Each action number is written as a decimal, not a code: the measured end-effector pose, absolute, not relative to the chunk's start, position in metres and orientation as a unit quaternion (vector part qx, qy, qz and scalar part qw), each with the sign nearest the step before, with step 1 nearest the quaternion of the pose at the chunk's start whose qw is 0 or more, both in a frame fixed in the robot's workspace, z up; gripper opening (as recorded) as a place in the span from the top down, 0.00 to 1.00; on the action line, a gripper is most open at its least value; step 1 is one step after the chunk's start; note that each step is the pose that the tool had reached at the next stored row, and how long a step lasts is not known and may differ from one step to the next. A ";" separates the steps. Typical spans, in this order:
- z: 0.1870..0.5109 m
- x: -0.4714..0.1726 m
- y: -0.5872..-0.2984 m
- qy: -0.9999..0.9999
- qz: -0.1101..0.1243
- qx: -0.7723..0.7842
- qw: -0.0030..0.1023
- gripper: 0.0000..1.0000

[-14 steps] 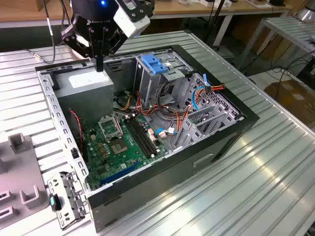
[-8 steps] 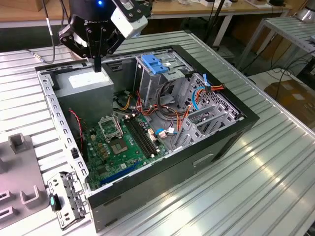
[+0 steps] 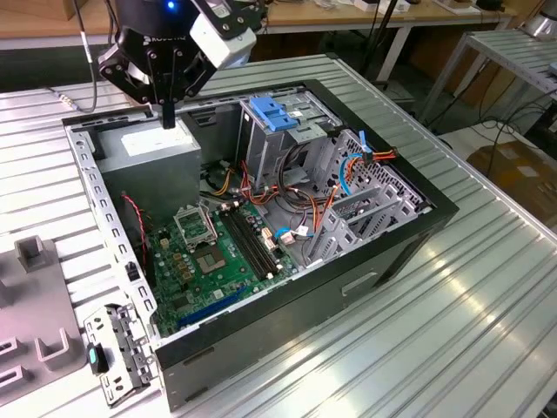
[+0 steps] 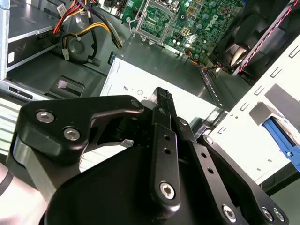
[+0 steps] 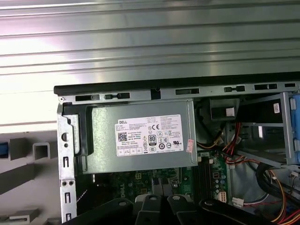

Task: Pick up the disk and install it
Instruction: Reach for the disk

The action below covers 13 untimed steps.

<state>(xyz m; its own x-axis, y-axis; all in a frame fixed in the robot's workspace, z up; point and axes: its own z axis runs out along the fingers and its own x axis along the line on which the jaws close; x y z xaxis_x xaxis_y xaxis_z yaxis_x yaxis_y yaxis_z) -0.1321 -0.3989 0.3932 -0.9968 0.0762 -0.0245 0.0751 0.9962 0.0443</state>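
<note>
Your pincer [image 3: 168, 120] is pressed together with nothing in it, over the grey power box [image 3: 157, 148] in the computer case [image 3: 383, 252]. The disk [image 4: 281, 136] lies outside the case, beside a grey block [image 4: 262, 111].

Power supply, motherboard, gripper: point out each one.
power supply [image 5: 140, 136]: first wrist view, on its white label.
motherboard [image 3: 213, 252]: exterior view, on the middle of the green board.
gripper [image 3: 168, 122]: exterior view, at its fingertips, over the power supply.
</note>
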 end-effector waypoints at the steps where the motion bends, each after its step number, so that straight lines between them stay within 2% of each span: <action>1: 0.393 -0.133 -0.399 0.999 0.022 0.038 0.013 0.89; 13: 0.393 -0.137 -0.399 0.999 0.022 0.038 0.013 0.89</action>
